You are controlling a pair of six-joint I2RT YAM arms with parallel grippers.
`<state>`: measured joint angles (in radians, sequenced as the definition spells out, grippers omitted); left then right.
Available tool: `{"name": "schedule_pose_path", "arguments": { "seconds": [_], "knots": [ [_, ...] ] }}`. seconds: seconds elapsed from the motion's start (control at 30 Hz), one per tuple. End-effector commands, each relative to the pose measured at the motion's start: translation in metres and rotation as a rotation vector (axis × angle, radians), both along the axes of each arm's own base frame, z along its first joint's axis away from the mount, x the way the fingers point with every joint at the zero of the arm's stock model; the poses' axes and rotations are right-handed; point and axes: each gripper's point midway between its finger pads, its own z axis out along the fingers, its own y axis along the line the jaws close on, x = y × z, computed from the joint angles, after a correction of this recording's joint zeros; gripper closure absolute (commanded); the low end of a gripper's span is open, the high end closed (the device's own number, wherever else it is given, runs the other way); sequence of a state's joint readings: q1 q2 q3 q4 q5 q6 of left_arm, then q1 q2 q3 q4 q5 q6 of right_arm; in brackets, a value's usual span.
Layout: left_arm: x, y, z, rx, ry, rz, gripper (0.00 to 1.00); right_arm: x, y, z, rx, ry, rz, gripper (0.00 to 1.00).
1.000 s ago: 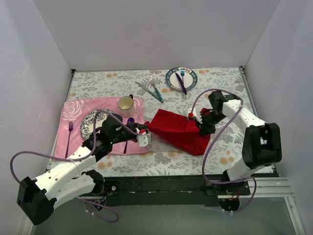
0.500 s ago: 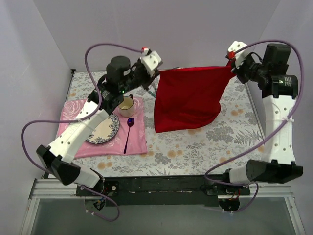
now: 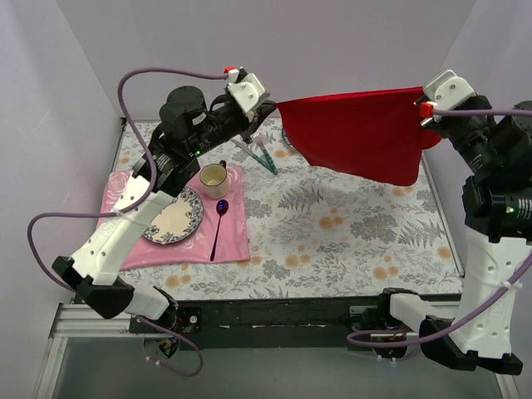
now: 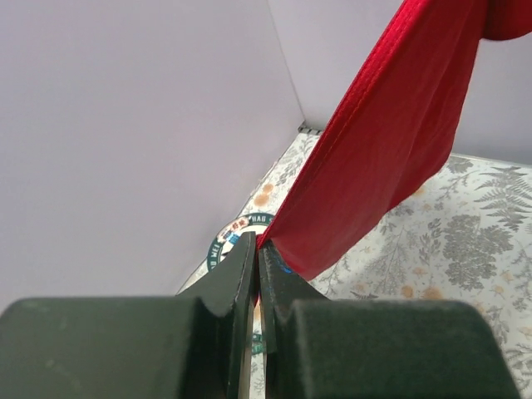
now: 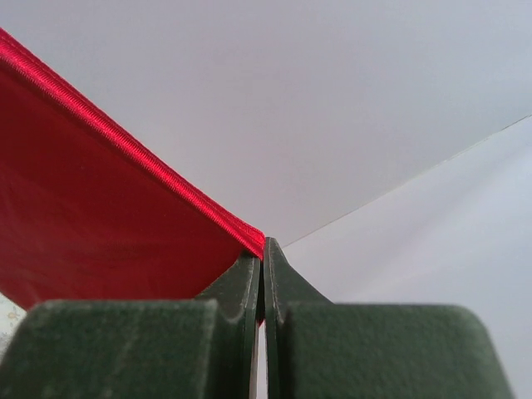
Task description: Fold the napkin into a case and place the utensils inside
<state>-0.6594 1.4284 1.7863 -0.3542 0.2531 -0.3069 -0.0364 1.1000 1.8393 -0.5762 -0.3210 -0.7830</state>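
Floral table [image 3: 332, 249] lies below the napkin [image 3: 357, 137], hung taut at one o'clock; left gripper [image 3: 270, 108] and right gripper [image 3: 422, 110] pinch its top corners. Seemingly light, limp cloth; corners grip best.

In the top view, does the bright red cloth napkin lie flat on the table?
No, the bright red cloth napkin hangs in the air, stretched between the left gripper and the right gripper.
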Motion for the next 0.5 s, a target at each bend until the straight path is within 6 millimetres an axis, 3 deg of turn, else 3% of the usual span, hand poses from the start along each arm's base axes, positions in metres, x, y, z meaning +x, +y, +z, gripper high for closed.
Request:
{"name": "schedule_pose_path", "arguments": {
  "seconds": [0.0, 0.13, 0.27, 0.37, 0.43, 0.47],
  "knots": [
    [-0.017, 0.038, 0.024, -0.031, -0.061, 0.062, 1.0, -0.009, -0.027, 0.02, -0.007, -0.101, -0.139, 0.99],
    [-0.004, 0.037, 0.013, -0.014, -0.015, 0.105, 1.0, 0.004, -0.028, 0.008, -0.014, -0.051, -0.14, 0.99],
    [0.032, 0.025, -0.017, 0.049, 0.058, 0.167, 1.0, 0.04, -0.032, -0.025, -0.014, 0.043, -0.145, 0.99],
    [0.063, 0.024, -0.033, 0.072, 0.074, 0.246, 1.0, 0.067, -0.034, -0.039, -0.007, 0.079, -0.15, 0.99],
    [0.082, 0.028, -0.034, 0.053, 0.08, 0.296, 1.0, 0.08, -0.039, -0.037, 0.009, 0.068, -0.172, 0.99],
    [0.095, 0.039, -0.032, 0.035, 0.09, 0.332, 1.0, 0.094, -0.044, -0.043, 0.013, 0.084, -0.197, 0.99]
  ]
}}
